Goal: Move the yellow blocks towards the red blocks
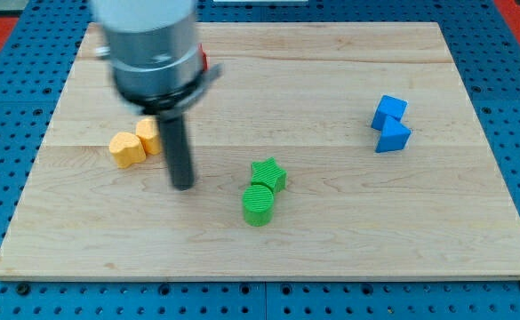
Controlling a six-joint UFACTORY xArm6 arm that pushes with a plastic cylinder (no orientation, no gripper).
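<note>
Yellow blocks [135,142], two touching, are seen at the board's [331,240] nine o'clock. My tip [183,186] is set at their four o'clock, apart, nothing held. Red is glimpsed behind the arm.

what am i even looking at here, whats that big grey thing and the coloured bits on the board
This is a single camera picture looking down at a pale wooden board resting on a blue pegboard table. The big grey cylinder at the view's top left is the end of a robot arm. It has no jaws; it carries only a straight dark rod, and my tip slides on the board to push things. Nothing is held.

On the board lie small blocks: two yellow blocks at the view's left, just left of the rod; a green star-shaped block touching a green round block near the middle; and two blue blocks at the view's right. A sliver of red peeks out behind the arm; the red blocks are otherwise hidden.
</note>
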